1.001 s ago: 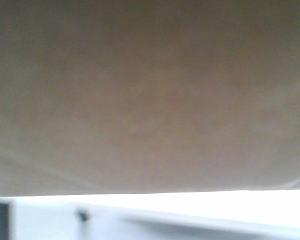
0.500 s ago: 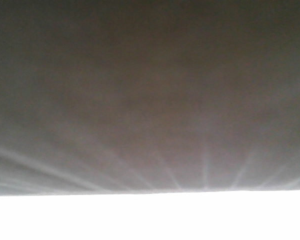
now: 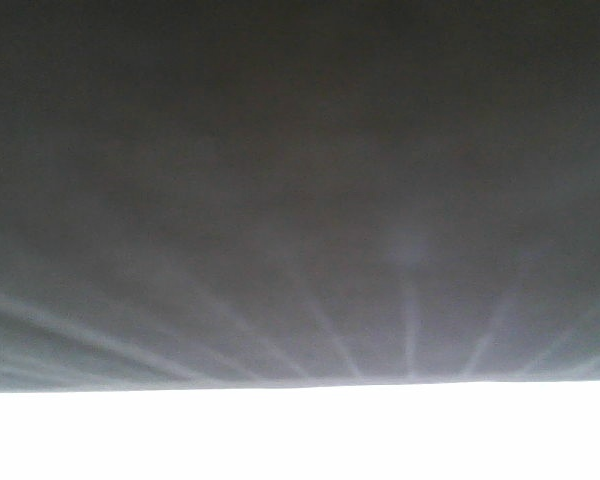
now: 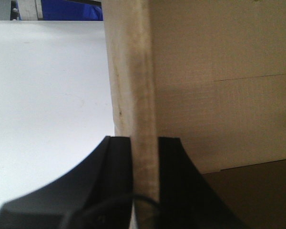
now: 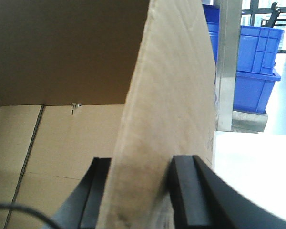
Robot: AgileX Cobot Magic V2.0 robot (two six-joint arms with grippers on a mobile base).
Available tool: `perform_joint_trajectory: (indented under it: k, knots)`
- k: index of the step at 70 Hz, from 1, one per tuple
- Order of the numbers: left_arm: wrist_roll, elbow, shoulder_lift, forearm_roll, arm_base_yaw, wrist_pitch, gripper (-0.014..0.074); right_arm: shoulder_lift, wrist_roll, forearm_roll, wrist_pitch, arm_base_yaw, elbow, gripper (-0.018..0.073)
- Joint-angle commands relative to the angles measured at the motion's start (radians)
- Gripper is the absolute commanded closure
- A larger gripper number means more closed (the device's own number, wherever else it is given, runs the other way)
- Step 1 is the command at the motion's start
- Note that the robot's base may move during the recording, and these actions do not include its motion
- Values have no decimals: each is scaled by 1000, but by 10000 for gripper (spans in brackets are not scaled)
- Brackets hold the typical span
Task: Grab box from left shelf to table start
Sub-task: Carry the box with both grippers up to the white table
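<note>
left fingers (image 4: 117, 164), right fingers (image 5: 183, 191): two each, pinching one box (image 4: 219, 71) wall.

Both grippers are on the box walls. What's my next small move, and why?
Probably ease the box straight down. The left gripper and right gripper each clamp a wall, the table shows beside it, and the box's contact with the table is not visible.

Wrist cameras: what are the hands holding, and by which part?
The brown corrugated cardboard box; left hand and right hand each clamp an upright panel's edge.
</note>
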Motion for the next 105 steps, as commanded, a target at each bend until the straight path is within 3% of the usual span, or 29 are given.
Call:
perform_joint_trajectory:
  k: [1,87,105]
  knots:
    - [22,-12,9,-44,-12,61,688,20,-6,-68,-102,-6,-23,501]
    - [22,-12,9,-44,-12,61,688,20,-6,-67,-103,-6,-23,501]
    - [16,-61,31,-9,-11,-48,688,76,-6,-66,-117,-6,-34,501]
